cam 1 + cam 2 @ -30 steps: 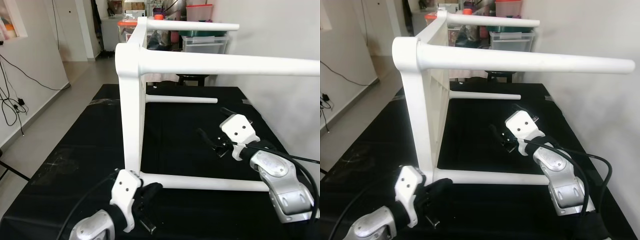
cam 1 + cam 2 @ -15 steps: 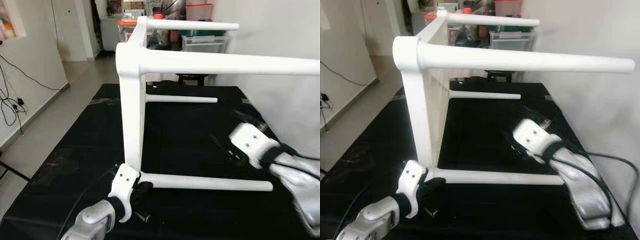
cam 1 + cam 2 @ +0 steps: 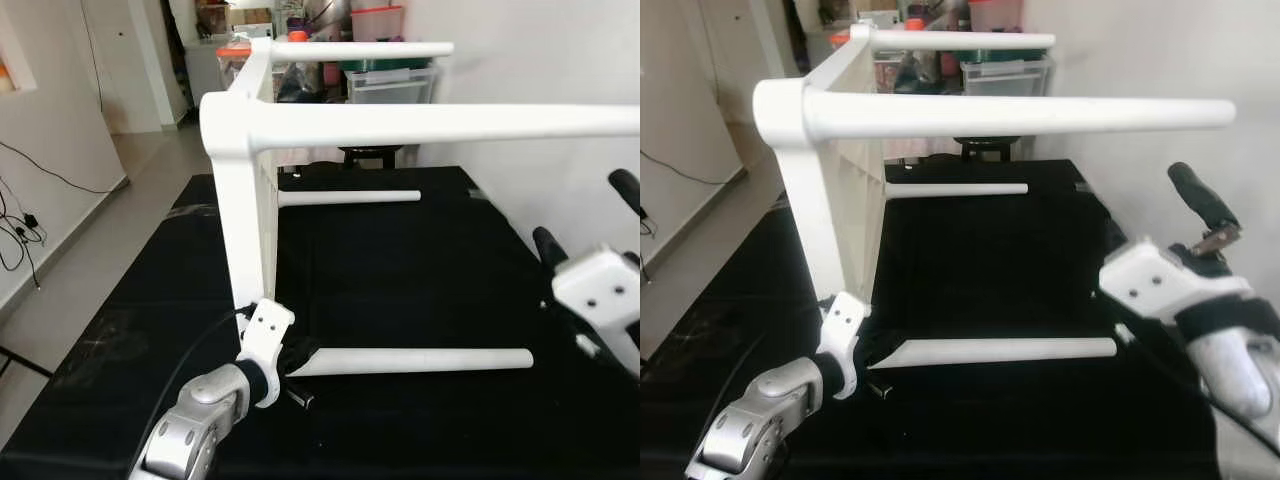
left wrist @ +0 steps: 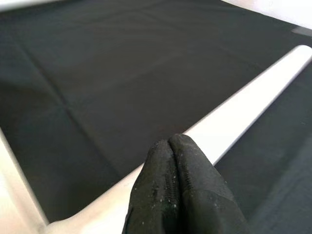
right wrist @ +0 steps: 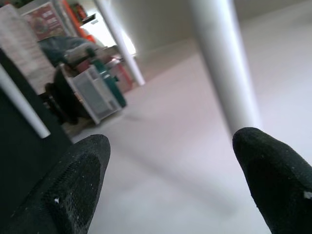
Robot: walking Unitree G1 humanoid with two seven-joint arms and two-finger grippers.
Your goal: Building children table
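Your table [image 3: 243,190] lies on its side on the black-covered bench [image 3: 420,270], white top panel upright, four legs pointing toward the right wall. Two legs ride high; two lie low, the far low leg [image 3: 350,196] just above the cloth and the near low leg [image 3: 415,361] resting on it.

Left tool [image 3: 300,356] sits at the root of the near low leg, where it meets the top's lower corner. In the left wrist view you see its fingers [image 4: 183,195] pressed flat together, tips against the leg [image 4: 243,109], nothing clamped between them. A small dark metal part [image 3: 301,400] of that tool shows against the cloth.

Right tool [image 3: 1185,215] is up off the bench at the right, near the wall and well apart from the legs' free ends. Its fingers [image 5: 73,180] stand wide apart, holding nothing.

Beyond the bench: plastic storage boxes [image 3: 392,80] and a doorway with clutter.
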